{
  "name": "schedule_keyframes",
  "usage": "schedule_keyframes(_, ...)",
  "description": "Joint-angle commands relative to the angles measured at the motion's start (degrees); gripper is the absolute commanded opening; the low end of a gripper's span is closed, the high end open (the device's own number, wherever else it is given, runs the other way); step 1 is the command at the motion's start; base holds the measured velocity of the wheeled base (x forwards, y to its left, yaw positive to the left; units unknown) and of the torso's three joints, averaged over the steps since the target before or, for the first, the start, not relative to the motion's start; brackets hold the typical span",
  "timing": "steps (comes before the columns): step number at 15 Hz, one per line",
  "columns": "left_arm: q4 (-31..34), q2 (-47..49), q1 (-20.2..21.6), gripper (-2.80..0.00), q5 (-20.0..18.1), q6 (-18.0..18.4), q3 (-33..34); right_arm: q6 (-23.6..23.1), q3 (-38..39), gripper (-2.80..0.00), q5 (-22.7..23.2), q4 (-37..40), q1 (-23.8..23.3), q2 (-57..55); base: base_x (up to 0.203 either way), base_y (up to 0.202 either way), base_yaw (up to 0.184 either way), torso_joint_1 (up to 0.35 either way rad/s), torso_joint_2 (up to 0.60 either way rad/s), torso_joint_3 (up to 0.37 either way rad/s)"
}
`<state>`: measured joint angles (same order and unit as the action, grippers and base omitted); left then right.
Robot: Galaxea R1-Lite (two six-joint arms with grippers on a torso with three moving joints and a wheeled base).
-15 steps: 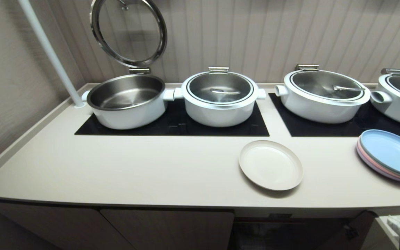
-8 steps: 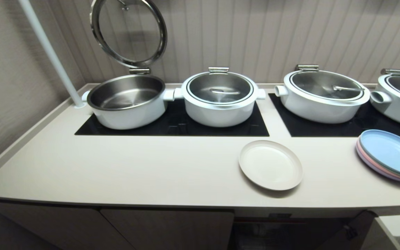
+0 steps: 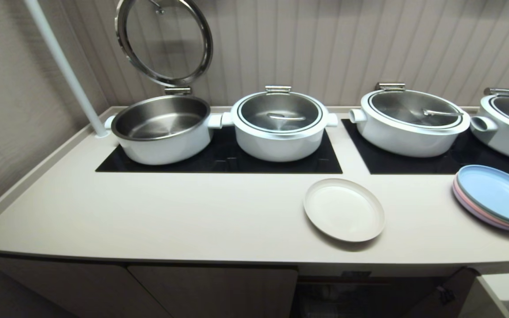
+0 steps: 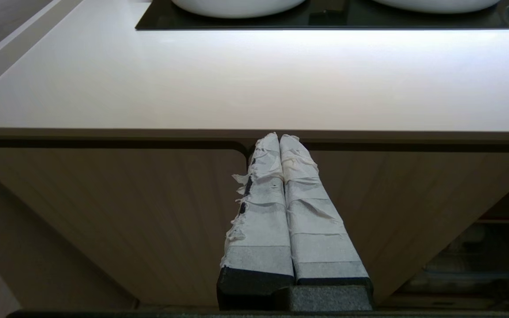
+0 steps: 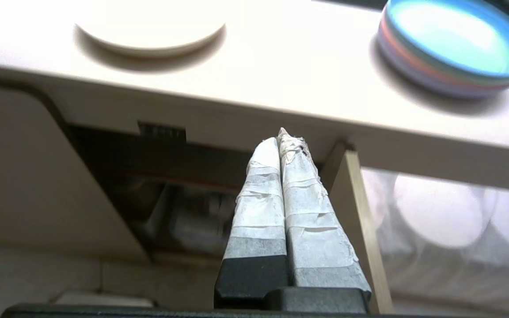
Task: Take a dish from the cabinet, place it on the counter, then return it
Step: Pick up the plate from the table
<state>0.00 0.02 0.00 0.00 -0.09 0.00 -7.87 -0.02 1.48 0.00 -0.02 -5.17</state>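
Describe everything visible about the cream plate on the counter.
The dish is a round, shallow, plain cream plate with a low raised rim and a matte look. It is empty and lies flat on the counter, near the front edge, before the gap between the two black cooktop panels. Nothing else touches it; the stack of pastel plates sits apart.

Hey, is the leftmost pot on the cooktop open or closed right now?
Open. The leftmost pot has its round glass lid swung up on its hinge against the wall, baring an empty steel bowl; the pot beside it is closed.
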Motion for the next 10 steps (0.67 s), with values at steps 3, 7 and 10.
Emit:
schedule_keyframes(3, 0.00, -0.02, 0.00, -2.80, 0.00, 0.00, 0.00, -0.13, 0.02, -2.80, 0.02, 0.09, -0.06, 5.17, 0.000, 0.000, 0.000, 0.000, 0.00, 0.000)
schedule_keyframes(7, 0.00, -0.02, 0.00, -2.80, 0.00, 0.00, 0.00, -0.13, 0.02, -2.80, 0.02, 0.09, -0.14, 5.17, 0.000, 0.000, 0.000, 0.000, 0.00, 0.000)
schedule_keyframes(10, 0.00, -0.02, 0.00, -2.80, 0.00, 0.00, 0.00, -0.13, 0.02, -2.80, 0.02, 0.09, -0.06, 5.17, 0.000, 0.000, 0.000, 0.000, 0.00, 0.000)
